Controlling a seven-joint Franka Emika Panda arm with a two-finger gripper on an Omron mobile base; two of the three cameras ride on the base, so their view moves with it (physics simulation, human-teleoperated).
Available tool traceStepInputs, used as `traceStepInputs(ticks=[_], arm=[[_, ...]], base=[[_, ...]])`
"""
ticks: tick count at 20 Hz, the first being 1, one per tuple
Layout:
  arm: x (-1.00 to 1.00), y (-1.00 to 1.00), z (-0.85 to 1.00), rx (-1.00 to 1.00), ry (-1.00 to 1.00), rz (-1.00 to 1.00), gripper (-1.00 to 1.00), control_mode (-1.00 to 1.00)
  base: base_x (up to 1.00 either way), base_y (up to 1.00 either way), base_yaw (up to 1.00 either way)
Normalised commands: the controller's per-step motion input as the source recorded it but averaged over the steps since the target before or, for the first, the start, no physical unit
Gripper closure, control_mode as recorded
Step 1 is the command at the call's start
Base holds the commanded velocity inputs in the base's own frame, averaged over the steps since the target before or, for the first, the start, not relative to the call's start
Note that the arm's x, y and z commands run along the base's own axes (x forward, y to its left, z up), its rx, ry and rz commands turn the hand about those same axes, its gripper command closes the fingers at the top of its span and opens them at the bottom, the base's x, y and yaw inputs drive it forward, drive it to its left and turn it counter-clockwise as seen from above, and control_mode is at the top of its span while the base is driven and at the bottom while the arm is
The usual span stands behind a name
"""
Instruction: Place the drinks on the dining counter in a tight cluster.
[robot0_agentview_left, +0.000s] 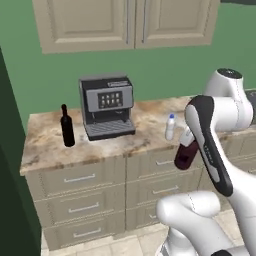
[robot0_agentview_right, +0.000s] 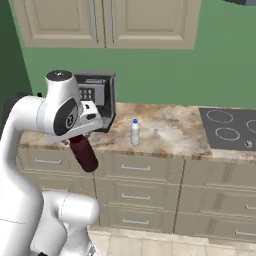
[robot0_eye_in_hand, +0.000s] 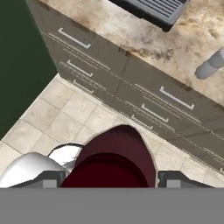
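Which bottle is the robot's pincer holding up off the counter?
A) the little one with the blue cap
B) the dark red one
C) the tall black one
B: the pincer grips the dark red bottle in front of the drawers, while the other two stand on the counter.

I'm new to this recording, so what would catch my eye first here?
The dark-maroon bottle hangs in the gripper in front of the drawers, clear of the counter. On the marbled counter stand a coffee machine, a black wine bottle to its left and a small blue-capped bottle to its right.
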Motion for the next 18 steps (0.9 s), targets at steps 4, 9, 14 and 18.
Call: traceStepInputs(ticks=[4, 9, 14, 18], arm=[[0.00, 0.00, 0.00, 0.00, 0.00, 0.00, 1.00, 1.00], [0.00, 0.00, 0.00, 0.00, 0.00, 0.00, 1.00, 1.00], [0.00, 0.00, 0.00, 0.00, 0.00, 0.00, 1.00, 1.00], [0.00, 0.00, 0.00, 0.00, 0.00, 0.00, 1.00, 1.00]], base=[[0.00, 0.01, -0.88], [0.00, 0.05, -0.85], [0.00, 0.13, -0.87], [0.07, 0.24, -0.88]])
